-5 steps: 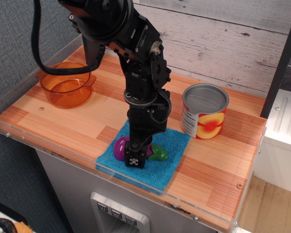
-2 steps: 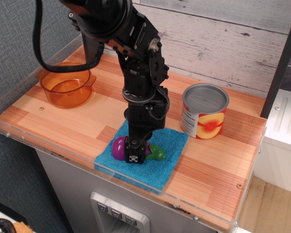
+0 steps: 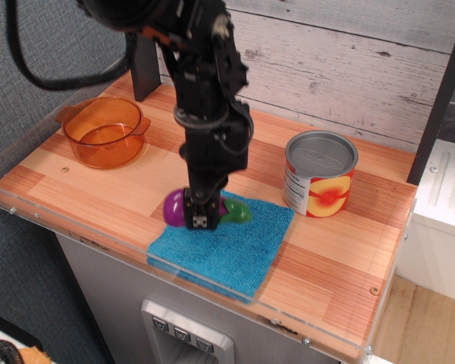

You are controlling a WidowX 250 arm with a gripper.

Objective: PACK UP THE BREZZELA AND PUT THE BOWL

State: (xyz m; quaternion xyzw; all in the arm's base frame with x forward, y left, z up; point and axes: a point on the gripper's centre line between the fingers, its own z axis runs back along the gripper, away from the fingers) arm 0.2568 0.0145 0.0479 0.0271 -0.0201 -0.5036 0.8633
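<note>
The brezzela (image 3: pixel 174 206) is a glossy purple toy eggplant with a green stem cap. My gripper (image 3: pixel 202 215) is shut on it and holds it just above the back left corner of the blue towel (image 3: pixel 226 244). The black arm comes down from the upper left and hides the middle of the eggplant. The bowl (image 3: pixel 105 131) is translucent orange with two side handles. It stands empty at the table's back left, well apart from the gripper.
A tin can (image 3: pixel 320 173) with a grey lid and a red and yellow label stands to the right of the towel. A clear acrylic rim (image 3: pixel 76 235) runs along the table's front and left edges. A wooden plank wall stands behind the table.
The gripper has lifted the eggplant off the towel and moved it up and to the left. The towel, the bowl and the can have not moved.
</note>
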